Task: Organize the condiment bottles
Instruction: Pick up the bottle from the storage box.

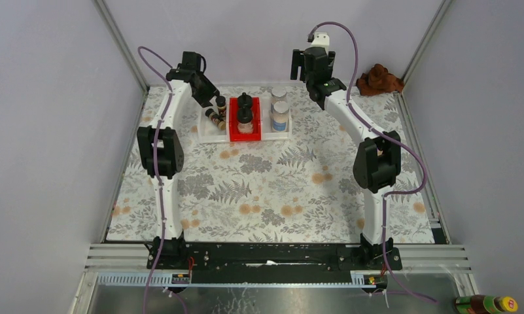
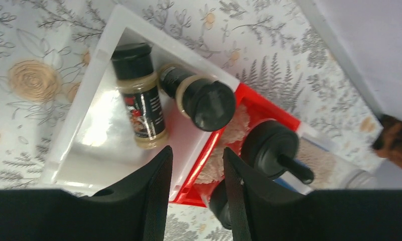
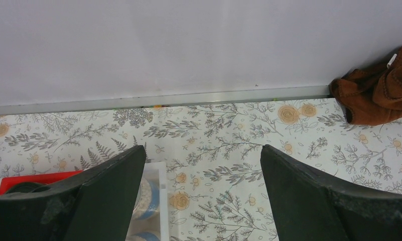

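Observation:
Three bins stand in a row at the back. The left white bin (image 1: 203, 127) holds two tan jars with black caps: one lies on its side (image 2: 138, 103), the other leans with its cap up (image 2: 209, 103). The red bin (image 1: 233, 124) holds two clear jars with black domed caps (image 1: 244, 114), both of which show in the left wrist view (image 2: 274, 148). The right white bin (image 1: 288, 127) holds two silver-lidded, blue-labelled jars (image 1: 280, 111). My left gripper (image 1: 210, 99) (image 2: 197, 150) hovers open and empty over the left white bin's edge. My right gripper (image 1: 305, 65) (image 3: 203, 150) is wide open and empty, raised near the back wall, right of the right white bin (image 3: 162, 201).
A brown cloth (image 1: 379, 80) (image 3: 379, 85) lies in the back right corner. A brown yellow-capped bottle (image 1: 488, 304) lies off the mat at the near right. Grey walls close the back and both sides. The floral mat (image 1: 265, 190) covers the table.

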`<state>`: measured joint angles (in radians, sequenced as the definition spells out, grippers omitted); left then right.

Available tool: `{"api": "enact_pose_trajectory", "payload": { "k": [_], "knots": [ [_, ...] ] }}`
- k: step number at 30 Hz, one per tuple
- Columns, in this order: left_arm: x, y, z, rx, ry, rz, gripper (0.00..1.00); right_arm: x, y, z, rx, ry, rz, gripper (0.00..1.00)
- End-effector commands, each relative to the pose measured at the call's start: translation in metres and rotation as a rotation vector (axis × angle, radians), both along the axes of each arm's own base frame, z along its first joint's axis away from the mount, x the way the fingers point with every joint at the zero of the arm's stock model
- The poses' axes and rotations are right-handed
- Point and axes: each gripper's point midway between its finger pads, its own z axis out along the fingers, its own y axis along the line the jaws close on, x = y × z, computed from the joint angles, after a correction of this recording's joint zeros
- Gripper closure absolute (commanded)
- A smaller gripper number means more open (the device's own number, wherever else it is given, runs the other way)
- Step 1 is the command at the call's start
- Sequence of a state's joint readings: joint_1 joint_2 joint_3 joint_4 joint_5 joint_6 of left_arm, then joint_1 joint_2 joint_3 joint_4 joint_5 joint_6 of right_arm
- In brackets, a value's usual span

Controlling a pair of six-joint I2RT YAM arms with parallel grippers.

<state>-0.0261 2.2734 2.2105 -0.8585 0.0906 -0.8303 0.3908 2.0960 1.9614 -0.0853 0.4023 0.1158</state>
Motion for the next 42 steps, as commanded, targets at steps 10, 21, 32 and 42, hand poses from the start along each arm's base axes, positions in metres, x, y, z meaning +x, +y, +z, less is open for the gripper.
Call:
{"api": "enact_pose_trajectory", "payload": {
  "k": [10,21,32,42],
  "knots": [
    [-0.036,0.023,-0.022,0.241,0.126,0.009,0.53,-0.013,-0.003,0.049,0.016,-0.082,0.003,0.07],
    [-0.04,0.009,-0.049,0.238,0.173,0.055,0.49,-0.016,-0.005,0.047,0.016,-0.073,0.004,0.07],
    [-0.033,0.003,-0.076,0.163,0.169,0.181,0.47,-0.015,-0.011,0.042,0.016,-0.062,0.0,0.07],
    [-0.013,0.014,-0.078,0.172,0.13,0.24,0.42,-0.008,-0.01,0.032,0.021,-0.048,0.002,0.07]
  ]
}}
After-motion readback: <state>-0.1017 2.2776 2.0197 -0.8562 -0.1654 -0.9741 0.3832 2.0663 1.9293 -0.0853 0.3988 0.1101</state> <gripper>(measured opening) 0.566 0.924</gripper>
